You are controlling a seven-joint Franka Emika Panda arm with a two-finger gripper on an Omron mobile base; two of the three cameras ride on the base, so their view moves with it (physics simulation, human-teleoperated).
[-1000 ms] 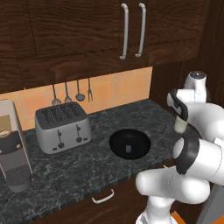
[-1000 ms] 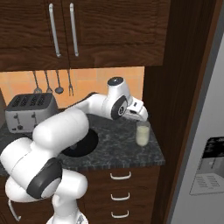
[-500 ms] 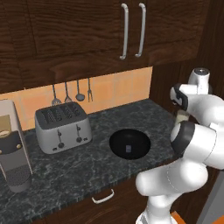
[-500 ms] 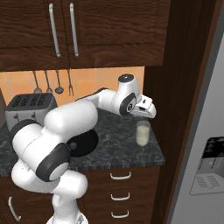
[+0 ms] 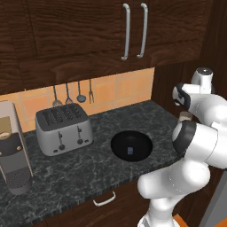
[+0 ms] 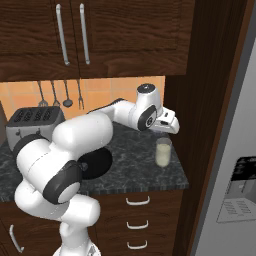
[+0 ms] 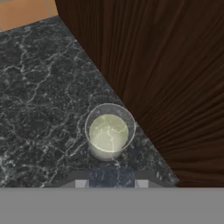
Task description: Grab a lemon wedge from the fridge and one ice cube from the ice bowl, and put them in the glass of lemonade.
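The glass of lemonade (image 7: pixel 109 133), a clear tumbler of pale yellow liquid, stands on the dark counter beside a wood panel, just below my gripper (image 7: pixel 110 183). A pale bluish translucent ice cube (image 7: pixel 109 177) sits between the finger tips, and the gripper is shut on it. From the right base view, the gripper (image 6: pixel 164 134) hangs directly above the glass (image 6: pixel 162 152). The black ice bowl (image 5: pixel 131 146) sits mid-counter with another small pale cube (image 5: pixel 130 151) inside. The grey fridge (image 6: pixel 235 150) stands at the far right. No lemon wedge can be made out.
A silver toaster (image 5: pixel 64 128) stands at the back left of the counter, with a coffee machine (image 5: pixel 13 155) further left. Utensils (image 5: pixel 73 93) hang on the tiled wall. The dark wood panel (image 7: pixel 175 65) rises right beside the glass.
The arm has shifted only slightly, keeping the hand just above the glass. The gripper has stayed shut.
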